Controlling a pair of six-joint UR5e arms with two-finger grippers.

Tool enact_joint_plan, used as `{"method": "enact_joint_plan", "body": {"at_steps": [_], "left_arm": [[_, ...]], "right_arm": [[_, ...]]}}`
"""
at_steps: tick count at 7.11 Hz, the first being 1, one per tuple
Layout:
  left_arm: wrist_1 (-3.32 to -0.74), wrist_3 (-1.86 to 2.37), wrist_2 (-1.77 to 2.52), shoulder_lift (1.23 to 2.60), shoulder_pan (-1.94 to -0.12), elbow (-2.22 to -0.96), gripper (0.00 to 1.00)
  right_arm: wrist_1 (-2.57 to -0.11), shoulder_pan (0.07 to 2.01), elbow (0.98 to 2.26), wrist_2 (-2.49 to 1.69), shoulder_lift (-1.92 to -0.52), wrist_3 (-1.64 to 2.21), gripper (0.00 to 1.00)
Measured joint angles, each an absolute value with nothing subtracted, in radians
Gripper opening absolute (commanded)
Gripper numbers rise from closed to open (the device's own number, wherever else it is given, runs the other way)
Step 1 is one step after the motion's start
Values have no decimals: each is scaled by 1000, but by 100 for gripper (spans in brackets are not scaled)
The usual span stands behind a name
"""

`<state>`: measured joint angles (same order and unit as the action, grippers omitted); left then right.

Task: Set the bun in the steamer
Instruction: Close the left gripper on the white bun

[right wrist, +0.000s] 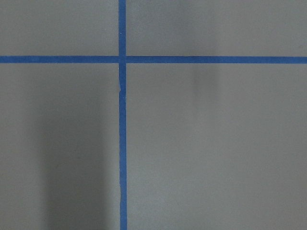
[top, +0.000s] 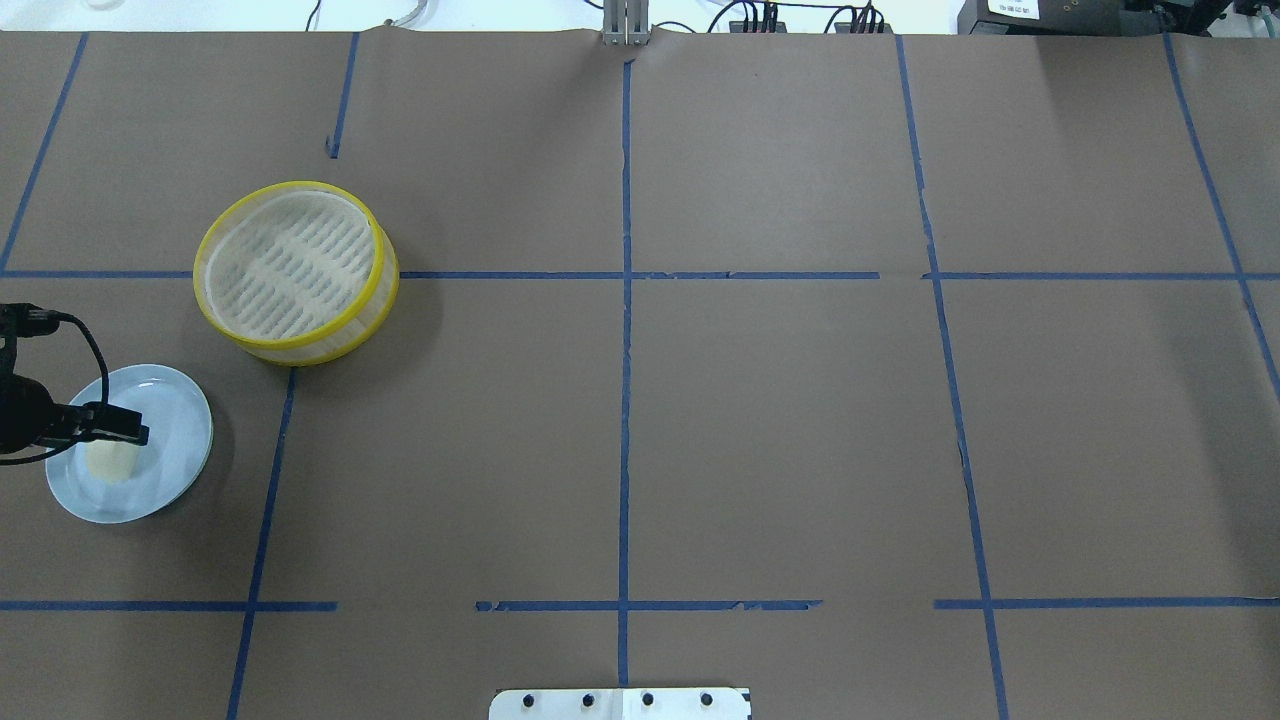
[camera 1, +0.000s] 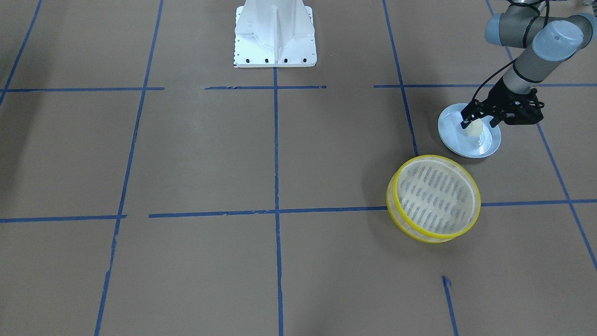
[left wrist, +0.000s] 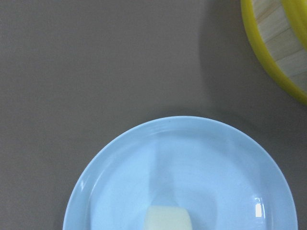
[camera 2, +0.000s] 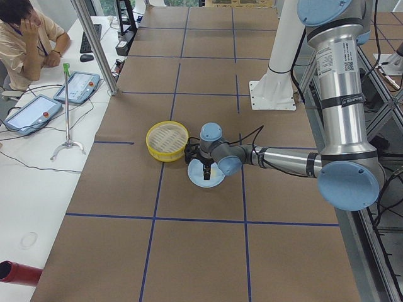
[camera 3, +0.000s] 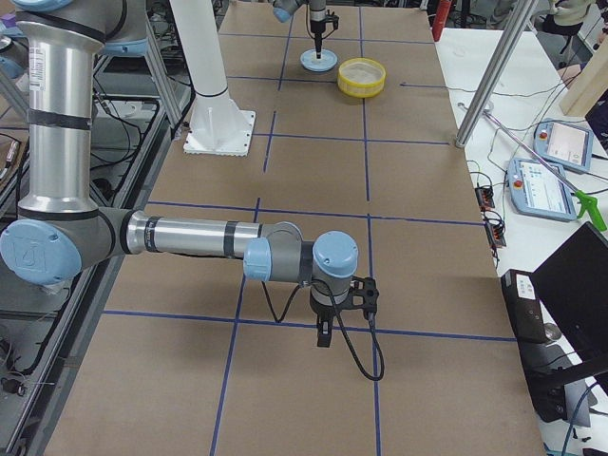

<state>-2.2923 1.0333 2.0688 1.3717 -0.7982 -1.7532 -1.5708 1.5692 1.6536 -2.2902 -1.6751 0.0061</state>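
Observation:
The cream-white bun [camera 1: 475, 129] lies on a pale blue plate [camera 1: 447, 140]. My left gripper [camera 1: 479, 123] hangs right over the plate, its black fingers [camera 1: 465, 122] spread to either side of the bun, open. The left wrist view shows the bun [left wrist: 168, 219] at its bottom edge on the plate [left wrist: 144, 158], with no fingers in frame. The yellow-rimmed steamer [camera 1: 433, 198] stands empty beside the plate, and it shows in the overhead view [top: 295, 265]. My right gripper [camera 3: 323, 338] shows only in the exterior right view, far from these things, low over the paper; I cannot tell whether it is open.
The white robot base [camera 1: 275, 37] stands at the middle of the robot's side of the table. Blue tape lines [camera 1: 276, 210] cross the brown paper. An operator [camera 2: 25, 31] and tablets [camera 2: 79, 86] are at a side table beyond the far edge.

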Motion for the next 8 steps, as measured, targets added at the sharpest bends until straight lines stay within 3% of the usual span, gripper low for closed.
{"method": "enact_joint_plan", "body": {"at_steps": [3, 5, 8], "left_arm": [[-2292, 1039, 2060, 1371, -779, -1745, 52], [-2292, 1039, 2060, 1371, -777, -1744, 37], [-2292, 1039, 2060, 1371, -776, -1749, 35]], "right_arm": [[-1571, 1569, 1654, -2290, -1675, 6, 100], [-1571, 1569, 1654, -2290, -1675, 6, 100], [-1571, 1569, 1654, -2290, -1675, 6, 100]]}}
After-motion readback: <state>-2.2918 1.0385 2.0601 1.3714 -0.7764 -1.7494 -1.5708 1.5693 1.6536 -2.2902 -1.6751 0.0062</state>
